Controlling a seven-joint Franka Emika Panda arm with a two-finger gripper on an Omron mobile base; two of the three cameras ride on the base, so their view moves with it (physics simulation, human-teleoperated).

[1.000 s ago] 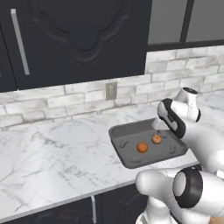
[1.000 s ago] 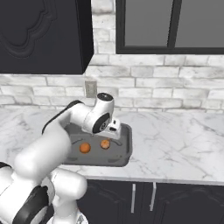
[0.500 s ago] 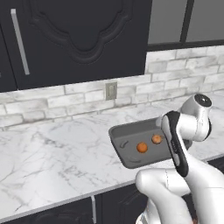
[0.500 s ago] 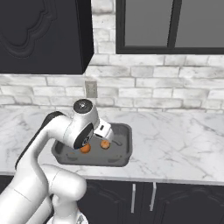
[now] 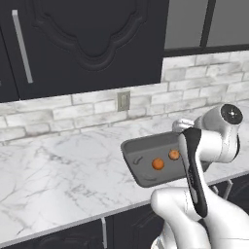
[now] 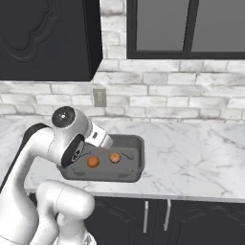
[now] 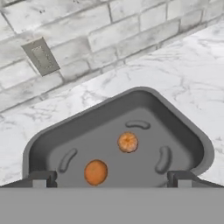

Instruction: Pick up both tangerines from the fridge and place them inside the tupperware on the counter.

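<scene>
Fingers [image 7: 43, 177] spread wide, holding nothing, poised above the near rim of the tupperware [image 7: 192, 131]. Ahead of and between the tips, both tangerines inside the tupperware, apart: bright tangerine [image 7: 96, 172] nearer, duller tangerine [image 7: 127, 142] just beyond. Tupperware on the marble bench [image 7: 192, 74]. Farther off, brick wall with outlet [image 7: 40, 56].

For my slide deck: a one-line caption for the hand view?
Two tangerines rest apart in the grey container on the marble counter.
</scene>
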